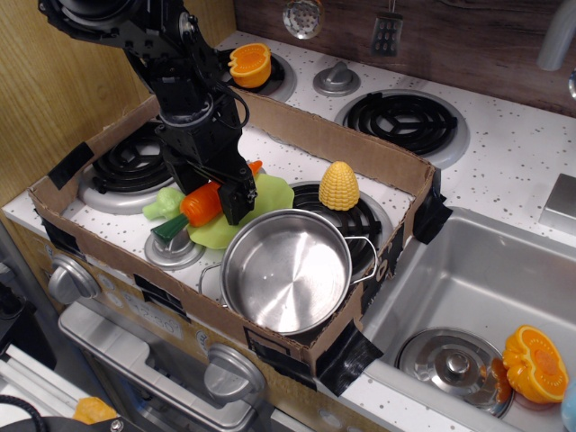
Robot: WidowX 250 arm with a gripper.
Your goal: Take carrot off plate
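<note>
Your toy stove top (504, 153) carries a cardboard box (360, 153); inside, the orange carrot (200, 203) with its dark green stem lies across the lime-green plate (261, 200), the gripper (220, 191) jaws closed around it.

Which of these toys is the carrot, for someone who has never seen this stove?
Find the cardboard box on the stove top, then the lime-green plate behind the steel pot. The carrot lies across it under the black gripper: long, orange, dark green stem, unlike the stubby yellow corn.
</note>
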